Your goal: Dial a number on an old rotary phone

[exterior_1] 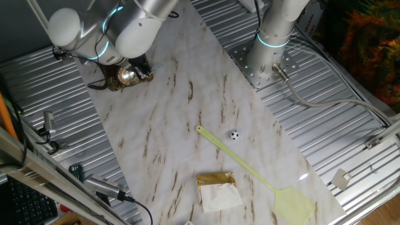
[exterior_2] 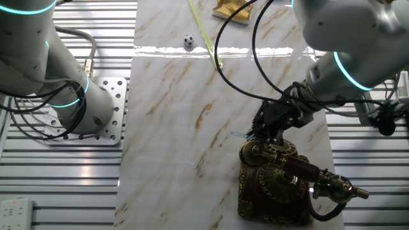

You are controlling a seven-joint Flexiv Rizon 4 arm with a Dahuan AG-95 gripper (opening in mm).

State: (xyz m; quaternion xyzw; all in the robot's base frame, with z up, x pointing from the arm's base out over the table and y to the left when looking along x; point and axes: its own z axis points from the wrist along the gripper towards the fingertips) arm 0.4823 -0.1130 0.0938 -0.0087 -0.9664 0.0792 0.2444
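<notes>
The old rotary phone (exterior_2: 276, 185) stands at the near end of the marble board, with a dark brown base, a round brass dial (exterior_2: 275, 183) and an ornate handset (exterior_2: 305, 172) lying across its cradle. My gripper (exterior_2: 263, 131) hovers over the phone, at the edge of its dial, its dark fingers pointing down toward the cradle end. It is close to the phone, but contact is not clear, and the finger gap does not show. In one fixed view the arm covers most of the phone (exterior_1: 127, 77), and the gripper (exterior_1: 141, 66) sits right over it.
A yellow fly swatter (exterior_1: 251, 170) lies diagonally on the marble board (exterior_1: 187, 125). A small black-and-white ball (exterior_1: 234, 134) sits beside it, and a gold and white packet (exterior_1: 217, 189) lies nearer the edge. The arm's base (exterior_2: 89, 108) is bolted beside the board. Black cables (exterior_2: 236, 70) loop over it.
</notes>
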